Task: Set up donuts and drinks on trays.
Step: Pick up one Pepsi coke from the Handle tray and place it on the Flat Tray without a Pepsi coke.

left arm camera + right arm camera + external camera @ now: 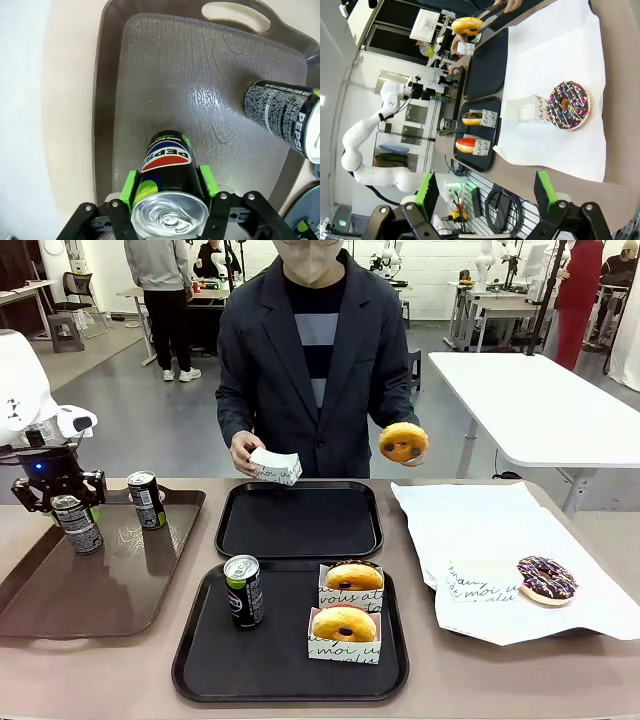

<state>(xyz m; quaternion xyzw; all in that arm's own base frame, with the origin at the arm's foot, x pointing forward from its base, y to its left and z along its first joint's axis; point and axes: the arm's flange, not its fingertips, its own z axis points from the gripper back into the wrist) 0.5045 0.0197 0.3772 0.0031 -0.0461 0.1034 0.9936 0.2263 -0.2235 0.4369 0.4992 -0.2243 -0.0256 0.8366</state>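
The near tray (195, 665) looks finished: a drink can (243, 590) and a chocolate-topped and a red-topped donut in paper holders. The far tray (300, 525) is bare. At the left, the left gripper (70, 505) clamps a Pepsi can (77, 525) on the brown tray (60, 605), perhaps just lifted; a second can (146, 500) stands near. The right gripper (487, 192) gapes wide, empty. The person holds a loose donut (403, 441) and an empty holder (275, 466). A chocolate donut (546, 579) waits at the right.
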